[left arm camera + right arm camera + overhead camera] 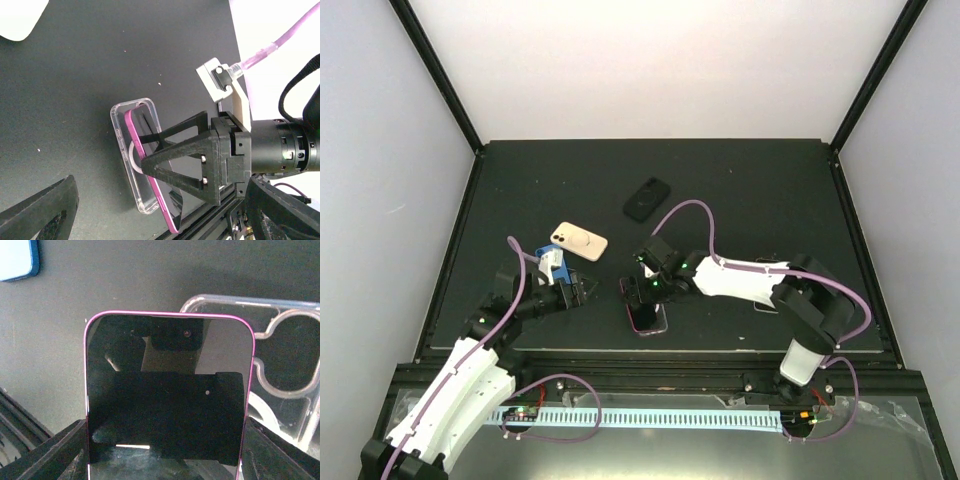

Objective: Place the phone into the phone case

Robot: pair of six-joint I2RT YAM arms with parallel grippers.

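The phone (pixel 646 318) has a pink rim and a dark screen. My right gripper (pixel 638 290) is shut on it across its width, as the right wrist view shows (pixel 167 390). The clear phone case (pixel 131 165) lies open side up on the black mat, near the front edge. The phone (pixel 150 187) stands tilted over the case with one long edge down in it. The case also shows behind the phone in the right wrist view (pixel 285 365). My left gripper (pixel 582 291) is open and empty, just left of the case, with its fingers (pixel 45 210) wide apart.
A beige phone case (pixel 580 241) and a blue-edged one (pixel 546 256) lie on the mat behind my left gripper. A black case (pixel 646 199) lies farther back at the middle. The table's front rail (pixel 210 225) runs close beside the clear case.
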